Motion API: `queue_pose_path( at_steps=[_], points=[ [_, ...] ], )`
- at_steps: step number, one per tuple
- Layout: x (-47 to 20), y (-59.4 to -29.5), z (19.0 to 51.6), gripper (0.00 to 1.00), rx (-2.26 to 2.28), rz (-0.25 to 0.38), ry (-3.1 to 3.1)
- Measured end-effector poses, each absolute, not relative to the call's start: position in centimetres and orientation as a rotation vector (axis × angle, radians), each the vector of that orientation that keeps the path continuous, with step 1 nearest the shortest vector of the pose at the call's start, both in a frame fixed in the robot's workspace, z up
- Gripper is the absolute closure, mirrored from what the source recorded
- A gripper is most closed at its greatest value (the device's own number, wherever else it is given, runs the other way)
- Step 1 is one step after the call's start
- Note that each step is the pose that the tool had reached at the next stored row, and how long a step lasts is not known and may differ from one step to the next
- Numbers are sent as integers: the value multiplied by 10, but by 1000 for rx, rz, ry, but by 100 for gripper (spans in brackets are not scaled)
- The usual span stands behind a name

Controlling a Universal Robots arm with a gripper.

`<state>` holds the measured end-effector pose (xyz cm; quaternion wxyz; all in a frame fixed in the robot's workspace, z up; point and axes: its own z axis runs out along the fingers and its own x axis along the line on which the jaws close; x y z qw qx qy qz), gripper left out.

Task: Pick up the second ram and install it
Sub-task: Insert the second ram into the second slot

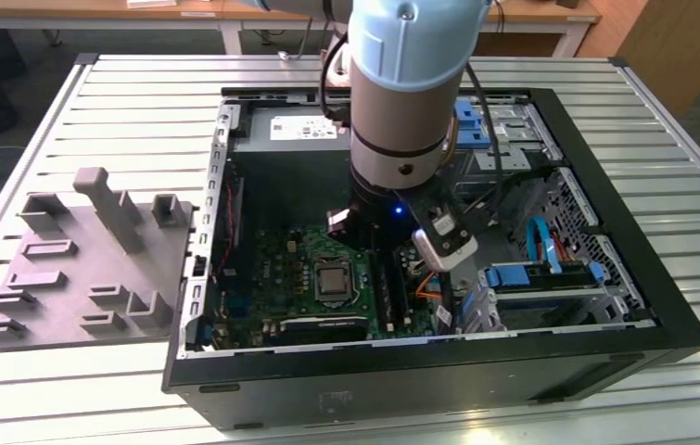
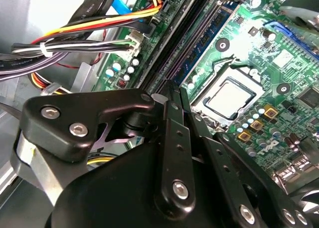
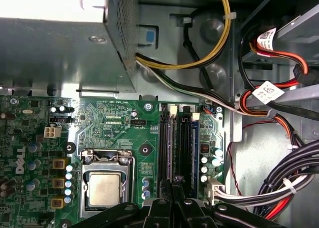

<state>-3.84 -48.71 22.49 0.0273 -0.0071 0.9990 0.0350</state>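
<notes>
My gripper (image 1: 385, 264) reaches down into the open computer case (image 1: 449, 357), right over the memory slots beside the silver processor socket (image 1: 328, 278). In both wrist views its black fingers are drawn together at the tips (image 3: 173, 184) (image 2: 173, 88). A thin dark stick, the second ram (image 3: 168, 138), runs edge-on from between the fingertips along the slot nearest the socket (image 3: 104, 188). I cannot tell whether it is fully seated. The green motherboard (image 3: 114, 123) lies flat under it.
Bundled power cables (image 3: 279, 188) crowd the side of the slots away from the socket. The grey power supply (image 1: 287, 130) fills the case's far end and blue drive brackets (image 1: 535, 273) the exterior view's right. A grey moulded fixture (image 1: 78, 269) with posts stands outside, at the exterior view's left.
</notes>
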Motion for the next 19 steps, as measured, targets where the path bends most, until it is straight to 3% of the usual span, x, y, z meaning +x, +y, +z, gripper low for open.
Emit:
queue_pose_path(
  at_steps=[19],
  points=[
    [-38,-487,222,87,-22,108,3085]
  ],
)
